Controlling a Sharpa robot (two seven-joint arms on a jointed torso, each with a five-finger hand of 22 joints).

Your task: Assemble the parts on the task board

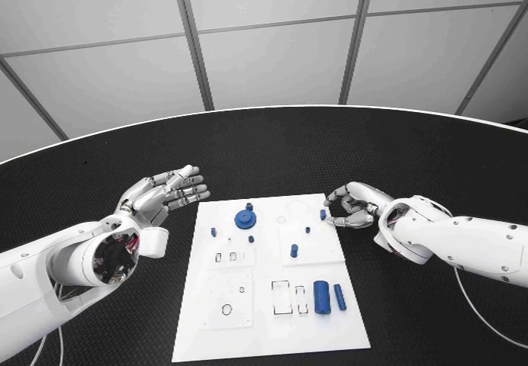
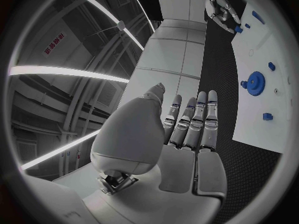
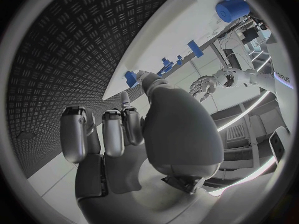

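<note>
Hovering at the task board's (image 1: 209, 320) far right edge, the right hand (image 1: 354, 207) curls its fingers toward a small blue part (image 1: 323, 215) just inside that edge, seemingly touching it, while the left hand (image 1: 165, 194), spread and holding nothing, hangs off the board's far left corner, farther away.

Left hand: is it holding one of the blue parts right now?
No. In the head view the left hand is raised beside the task board with palm facing sideways and fingers spread, nothing in it.
</note>
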